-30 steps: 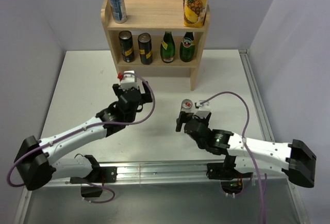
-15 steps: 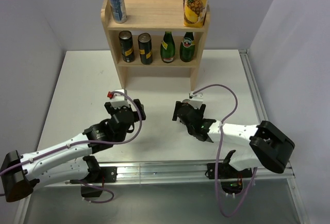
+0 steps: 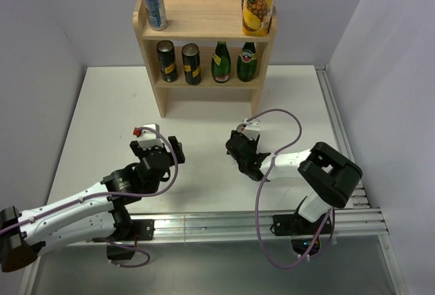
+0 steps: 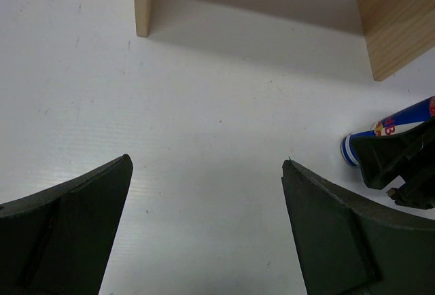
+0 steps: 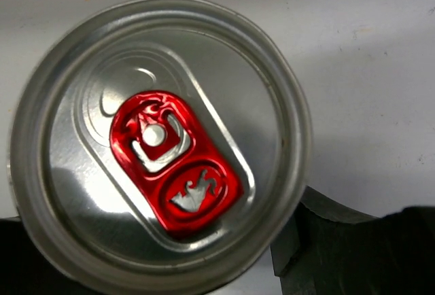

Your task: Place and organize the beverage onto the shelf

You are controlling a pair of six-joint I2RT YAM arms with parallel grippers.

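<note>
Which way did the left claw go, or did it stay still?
Yes. The left gripper pulled back, away from the shelf, toward the bottom of the top view.

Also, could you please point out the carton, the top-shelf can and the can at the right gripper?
Carton [image 3: 256, 6], top view, its pineapple picture.
Top-shelf can [image 3: 154, 4], top view, its side.
Gripper can [image 5: 170, 162], right wrist view, its red tab.

Top external looks down from the near edge over table [image 3: 109, 105] and shelf [image 3: 204, 20]. Left wrist faces the shelf [image 4: 144, 3] low; right wrist sits close above the slim can [image 5: 156, 145], which the 2 wrist views share [image 4: 394, 135].
</note>
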